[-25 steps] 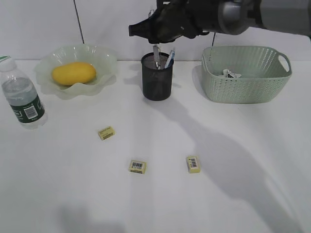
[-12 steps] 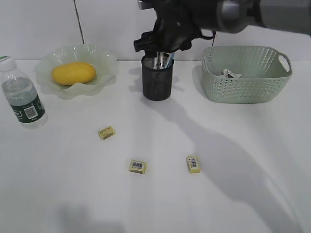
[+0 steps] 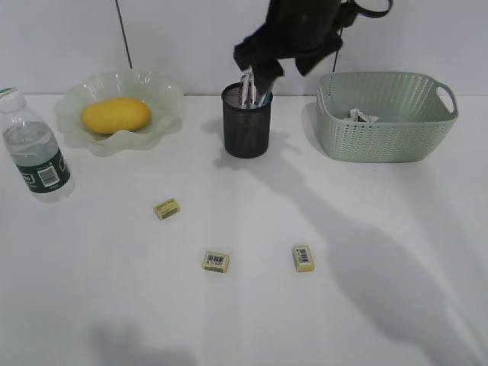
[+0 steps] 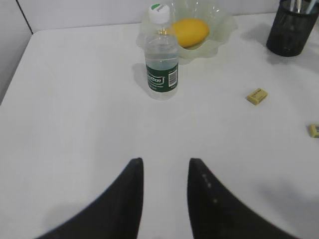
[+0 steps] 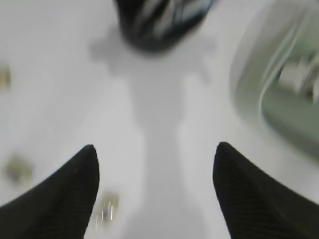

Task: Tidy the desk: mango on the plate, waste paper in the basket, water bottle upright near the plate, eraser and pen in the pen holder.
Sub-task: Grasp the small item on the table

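Note:
The yellow mango (image 3: pixel 116 115) lies on the pale green plate (image 3: pixel 164 90). The water bottle (image 3: pixel 34 152) stands upright on the white desk (image 3: pixel 99 305), left of the plate. The black mesh pen holder (image 3: pixel 246 126) holds pens (image 3: pixel 248 85). The waste paper (image 3: pixel 362 116) lies in the green basket (image 3: pixel 385 133). Three yellow erasers (image 3: pixel 166 208) (image 3: pixel 216 261) (image 3: pixel 303 258) lie on the desk. My right gripper (image 3: pixel 263 61) (image 5: pixel 154 159) is open and empty, just above and right of the pen holder (image 5: pixel 159 22). My left gripper (image 4: pixel 164 164) is open and empty, well short of the bottle (image 4: pixel 162 59).
The left wrist view shows the mango (image 4: pixel 189 31), the pen holder (image 4: pixel 291 30) and two erasers (image 4: pixel 256 95) (image 4: pixel 314 130). The blurred right wrist view shows the basket (image 5: pixel 284 94) at right and an eraser (image 5: pixel 106 206) below.
My right gripper dipped to the pen holder's mouth, then rose and swung right. The pens stay in the cup. Nothing else on the desk has moved.

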Motion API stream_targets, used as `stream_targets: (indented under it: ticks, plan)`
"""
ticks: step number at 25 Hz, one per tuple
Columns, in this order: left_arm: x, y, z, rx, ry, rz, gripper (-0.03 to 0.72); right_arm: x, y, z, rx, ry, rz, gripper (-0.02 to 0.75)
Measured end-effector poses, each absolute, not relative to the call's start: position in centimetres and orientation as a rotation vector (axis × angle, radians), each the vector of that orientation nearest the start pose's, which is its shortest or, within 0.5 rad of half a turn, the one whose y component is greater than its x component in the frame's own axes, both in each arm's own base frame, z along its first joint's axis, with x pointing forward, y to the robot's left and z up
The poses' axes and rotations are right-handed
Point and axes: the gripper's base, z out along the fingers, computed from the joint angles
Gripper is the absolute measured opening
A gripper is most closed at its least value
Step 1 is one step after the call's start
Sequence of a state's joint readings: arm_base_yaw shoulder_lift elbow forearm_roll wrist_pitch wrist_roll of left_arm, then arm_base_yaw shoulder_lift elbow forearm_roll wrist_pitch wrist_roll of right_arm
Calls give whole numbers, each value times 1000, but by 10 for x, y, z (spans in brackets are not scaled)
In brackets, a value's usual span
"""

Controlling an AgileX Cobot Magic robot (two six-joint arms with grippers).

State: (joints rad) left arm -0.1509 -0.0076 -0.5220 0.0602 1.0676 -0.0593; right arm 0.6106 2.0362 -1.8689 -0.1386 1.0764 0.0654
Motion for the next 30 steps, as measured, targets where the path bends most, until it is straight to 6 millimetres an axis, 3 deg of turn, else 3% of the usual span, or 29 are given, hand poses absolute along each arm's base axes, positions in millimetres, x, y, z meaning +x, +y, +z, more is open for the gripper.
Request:
stream_targets:
  ticks: [4,8,14,30]
  plan:
    - [-8,6,283,47,2020,-36,238,359,243,288,-888,2663,35,564]
    - [-9,5,283,-8,2020,-1,238,345,241,309,-881,2645,147,564]
    - [-9,5,283,-30,2020,13,238,311,218,328,-892,2642,152,564]
    - [-8,5,285,-29,2021,10,255,185,130,311,-913,2668,146,564]
